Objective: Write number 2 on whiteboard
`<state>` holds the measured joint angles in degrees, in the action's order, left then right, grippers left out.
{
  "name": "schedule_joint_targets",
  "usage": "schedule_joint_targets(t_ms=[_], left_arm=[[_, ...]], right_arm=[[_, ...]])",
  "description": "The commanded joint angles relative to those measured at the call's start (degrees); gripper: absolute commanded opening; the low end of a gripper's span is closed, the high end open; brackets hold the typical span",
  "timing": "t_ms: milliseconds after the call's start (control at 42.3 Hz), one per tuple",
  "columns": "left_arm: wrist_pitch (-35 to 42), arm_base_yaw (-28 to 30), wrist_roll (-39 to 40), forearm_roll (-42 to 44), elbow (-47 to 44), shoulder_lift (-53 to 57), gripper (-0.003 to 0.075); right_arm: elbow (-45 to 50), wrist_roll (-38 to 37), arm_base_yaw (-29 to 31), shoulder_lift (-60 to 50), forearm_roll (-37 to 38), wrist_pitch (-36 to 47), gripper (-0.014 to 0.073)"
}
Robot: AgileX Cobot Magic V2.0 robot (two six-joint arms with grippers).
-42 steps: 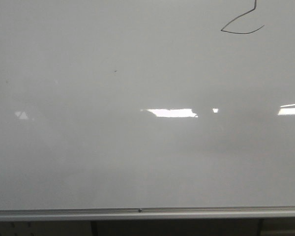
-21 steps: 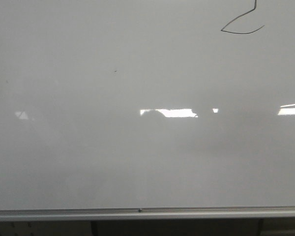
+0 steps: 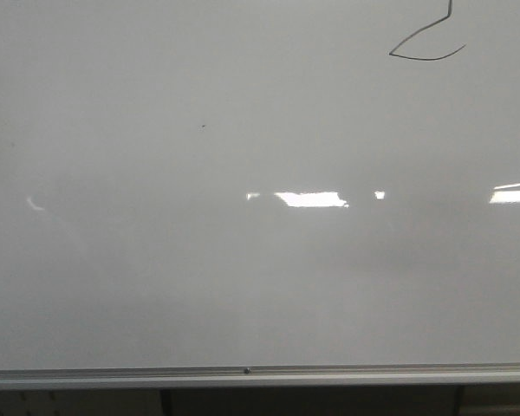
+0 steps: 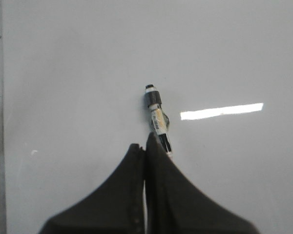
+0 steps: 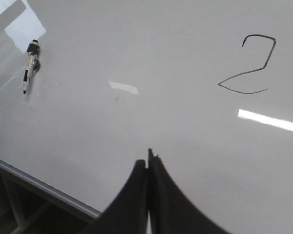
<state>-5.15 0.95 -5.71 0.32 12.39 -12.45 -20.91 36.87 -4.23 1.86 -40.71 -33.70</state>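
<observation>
Number 2 (image 5: 249,66) is drawn on the whiteboard (image 3: 243,286): thin dark strokes, hooked top, diagonal running down into a curved base stroke. In the front view only its lower part shows (image 3: 426,43), at about 1 o'clock, cut off by the frame edge. Whiteboard is glossy white with bright rectangular reflections and a silver rail (image 3: 260,375) along the 6 o'clock edge. Tiny dark speck (image 3: 203,126) sits at roughly 11 o'clock from centre, well apart from the digit. A marker (image 4: 156,117) lies flat on the board, well apart from the 2. Left claw (image 4: 145,148) closed, empty, tips still well short of the marker. Right claw (image 5: 148,158) closed, empty.
</observation>
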Motion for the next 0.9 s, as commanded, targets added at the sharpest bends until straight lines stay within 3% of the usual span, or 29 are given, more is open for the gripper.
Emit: schedule_joint_targets(t_ms=[0, 236, 875], left_arm=[[4.06, -1.88, 2.70, 0.22, -2.95, 3.62, -0.0019], [3.36, -2.50, 6.21, 0.22, -11.08, 14.16, -0.0020], [2.87, -2.50, 6.21, 0.74, -14.04, 13.66, -0.0020]], right_arm=[[-1.18, 0.01, 0.23, 0.70, -1.74, 3.39, -0.0116], [-1.18, 0.01, 0.23, 0.70, -1.74, 3.39, -0.0116], [-1.18, 0.01, 0.23, 0.58, -1.74, 3.39, -0.0116]])
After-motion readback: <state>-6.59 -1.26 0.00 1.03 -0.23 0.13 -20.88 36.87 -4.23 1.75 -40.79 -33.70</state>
